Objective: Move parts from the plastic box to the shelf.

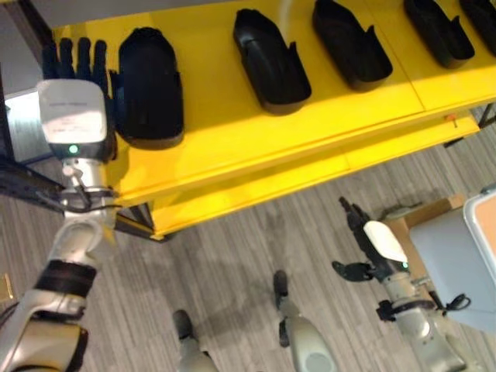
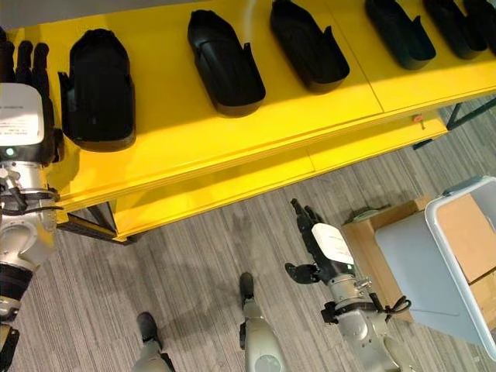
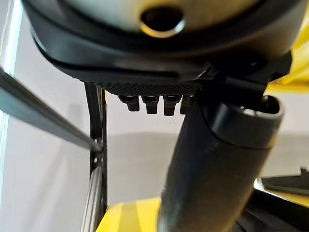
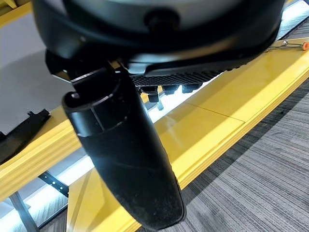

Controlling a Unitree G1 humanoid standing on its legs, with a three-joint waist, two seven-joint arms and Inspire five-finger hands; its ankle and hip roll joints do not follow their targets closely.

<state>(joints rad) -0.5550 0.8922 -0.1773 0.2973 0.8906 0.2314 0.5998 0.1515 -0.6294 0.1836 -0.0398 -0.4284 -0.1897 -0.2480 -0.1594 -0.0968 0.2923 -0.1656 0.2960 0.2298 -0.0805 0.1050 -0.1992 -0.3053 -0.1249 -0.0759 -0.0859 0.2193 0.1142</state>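
Observation:
Several black moulded parts lie in a row on the yellow shelf [image 1: 232,147]; the leftmost black part [image 1: 149,87] sits near the shelf's left end. My left hand [image 1: 77,58] is raised at that end, just left of this part, with straight fingers and nothing in it. My right hand [image 2: 314,236] hangs low over the floor in front of the shelf, fingers relaxed and empty. The grey plastic box [image 2: 457,263] stands at the right, beside my right arm.
A lower yellow shelf level [image 2: 256,182] juts out under the top one. A brown cardboard box [image 2: 372,240] rests on the grey carpet next to the plastic box. A dark metal upright [image 3: 99,159] of the rack stands at the shelf's left end.

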